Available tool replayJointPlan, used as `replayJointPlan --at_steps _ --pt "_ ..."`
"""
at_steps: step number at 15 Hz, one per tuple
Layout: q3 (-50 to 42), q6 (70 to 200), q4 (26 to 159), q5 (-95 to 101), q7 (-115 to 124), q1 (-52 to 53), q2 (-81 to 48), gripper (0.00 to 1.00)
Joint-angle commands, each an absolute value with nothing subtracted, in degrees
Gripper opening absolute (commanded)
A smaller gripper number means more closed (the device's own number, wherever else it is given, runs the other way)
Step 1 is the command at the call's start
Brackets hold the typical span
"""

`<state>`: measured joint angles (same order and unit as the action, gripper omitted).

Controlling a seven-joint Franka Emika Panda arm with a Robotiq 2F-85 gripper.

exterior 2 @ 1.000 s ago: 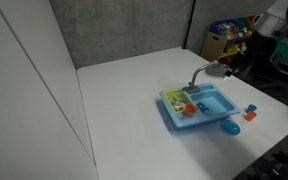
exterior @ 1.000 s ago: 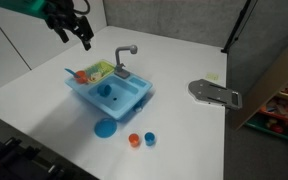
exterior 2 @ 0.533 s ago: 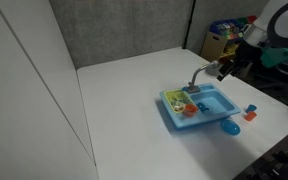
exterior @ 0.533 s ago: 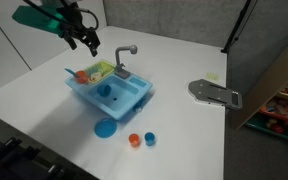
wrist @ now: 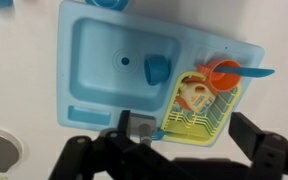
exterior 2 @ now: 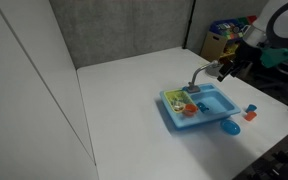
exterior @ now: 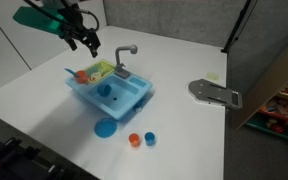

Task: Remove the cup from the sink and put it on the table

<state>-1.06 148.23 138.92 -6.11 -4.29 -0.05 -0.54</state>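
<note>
Wrist view: hand [wrist: 169,152] wide open, empty, frame bottom; I'd centre it over cup [wrist: 156,68] in sink [wrist: 84,102], then descend.

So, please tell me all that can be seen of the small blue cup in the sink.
The cup is small, bright blue and plastic-looking, darker than the light-blue sink around it. It lies inside the rectangular basin, at the side nearest the yellow rack, apparently on its side. Only the basin seems to touch it; the open gripper hangs apart, above the sink.
</note>
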Motion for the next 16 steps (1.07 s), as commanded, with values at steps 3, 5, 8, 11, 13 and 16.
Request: replayJointPlan --at_steps 3,5,8,11,13,16 --pt "-1.5 150.1 138.3 -7.2 -5.3 -1.2 -3.5 1.0" --pt "-1.2 150.8 138.8 -7.2 -6.0 -1.2 -4.3 1.0" --pt "-0.2 152.6 139.5 -7.4 -7.7 -1.0 -5.9 1.0" --pt "1.3 155.6 140.1 -7.8 -9.5 -0.7 -7.7 1.0" --pt "2.7 157.3 140.2 -7.5 -11.6 -0.5 -8.6 1.0" --pt "5.2 159.2 140.5 -7.8 -15.4 -0.4 -9.0 1.0"
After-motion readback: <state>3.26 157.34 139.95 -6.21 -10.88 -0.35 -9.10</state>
